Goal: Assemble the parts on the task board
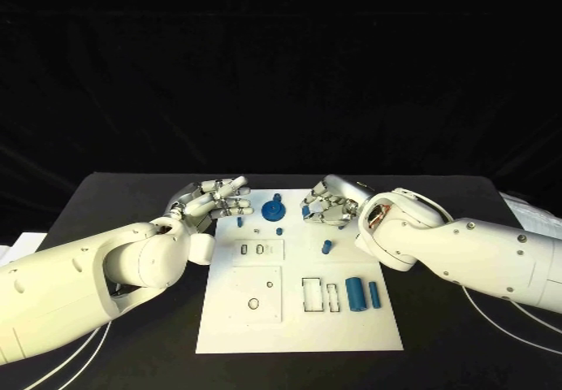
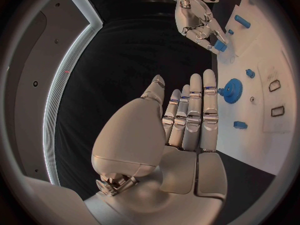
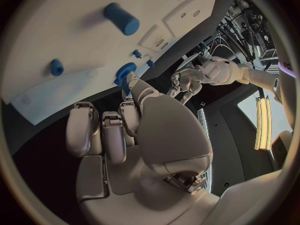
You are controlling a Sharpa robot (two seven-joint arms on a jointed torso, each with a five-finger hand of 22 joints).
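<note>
black table (image 1: 129, 195) under white task board (image 1: 264, 325), dark backdrop

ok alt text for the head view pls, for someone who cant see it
Two white robot arms reach in over a white task board on a black table, the left hand and right hand raised at its far end. A blue gear and small blue parts lie on the board.

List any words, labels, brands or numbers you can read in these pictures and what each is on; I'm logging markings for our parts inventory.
None can be read.
The task board carries only outlined slots and holes, no lettering.
The blue parts, such as the gear, are plain.
The left hand and the right hand show no legible marking.
</note>
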